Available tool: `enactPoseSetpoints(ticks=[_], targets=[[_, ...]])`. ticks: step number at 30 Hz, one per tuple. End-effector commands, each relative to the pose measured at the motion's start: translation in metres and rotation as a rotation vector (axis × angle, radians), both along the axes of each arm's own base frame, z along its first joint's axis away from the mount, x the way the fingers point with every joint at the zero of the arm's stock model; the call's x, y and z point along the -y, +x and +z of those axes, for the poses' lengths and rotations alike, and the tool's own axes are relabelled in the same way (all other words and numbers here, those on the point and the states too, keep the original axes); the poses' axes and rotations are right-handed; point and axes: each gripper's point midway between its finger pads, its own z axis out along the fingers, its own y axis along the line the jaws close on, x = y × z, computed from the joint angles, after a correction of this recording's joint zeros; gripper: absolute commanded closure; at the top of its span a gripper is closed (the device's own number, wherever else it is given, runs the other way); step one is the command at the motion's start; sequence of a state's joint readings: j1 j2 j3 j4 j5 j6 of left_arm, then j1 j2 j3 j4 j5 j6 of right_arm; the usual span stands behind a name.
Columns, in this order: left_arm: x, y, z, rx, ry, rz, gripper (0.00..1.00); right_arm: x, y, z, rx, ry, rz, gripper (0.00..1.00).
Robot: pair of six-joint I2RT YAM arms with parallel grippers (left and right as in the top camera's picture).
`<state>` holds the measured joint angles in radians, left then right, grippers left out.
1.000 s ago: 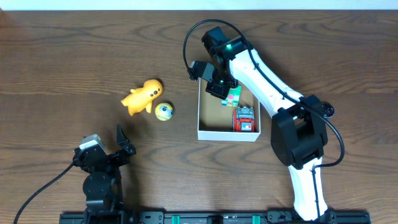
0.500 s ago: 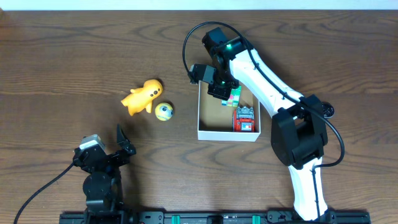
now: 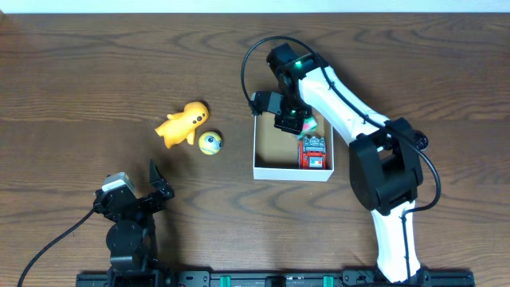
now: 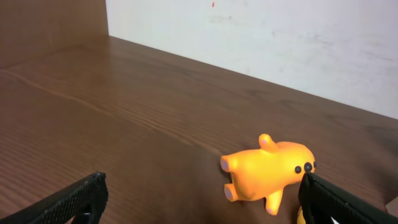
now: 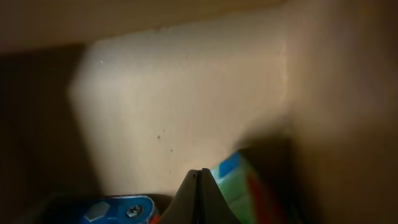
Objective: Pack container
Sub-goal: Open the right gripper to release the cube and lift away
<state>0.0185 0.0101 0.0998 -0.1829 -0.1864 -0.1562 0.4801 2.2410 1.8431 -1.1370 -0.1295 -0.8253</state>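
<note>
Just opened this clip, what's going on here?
The right gripper is down inside the container, jaws shut and empty, beside a multicoloured cube. A red toy vehicle also lies in there. A yellow toy animal and a small ball lie on the table outside it, not yet packed. The left gripper sits open, holding nothing.

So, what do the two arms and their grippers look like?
The right arm has white shells, black joints, a green light near the wrist and a looping black cable. The left arm is all black, with a grey block and its own black cable. The left gripper and right gripper have black fingers.
</note>
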Motion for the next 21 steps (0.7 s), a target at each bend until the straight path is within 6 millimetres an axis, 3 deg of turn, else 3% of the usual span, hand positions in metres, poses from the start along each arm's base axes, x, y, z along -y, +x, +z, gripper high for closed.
enactPoseSetpoints(ticks=[1,9,21], targets=[[0.001,0.0,0.002,0.005,0.01,-0.004,0.02,0.011,0.007,0.01,0.04,-0.02,0.0,0.99],[0.001,0.0,0.002,0.005,0.01,-0.004,0.02,0.04,0.023,0.012,0.132,-0.192,-0.02,0.99],[0.001,0.0,0.002,0.005,0.01,-0.004,0.02,0.04,0.024,0.035,0.175,-0.172,-0.034,0.99]])
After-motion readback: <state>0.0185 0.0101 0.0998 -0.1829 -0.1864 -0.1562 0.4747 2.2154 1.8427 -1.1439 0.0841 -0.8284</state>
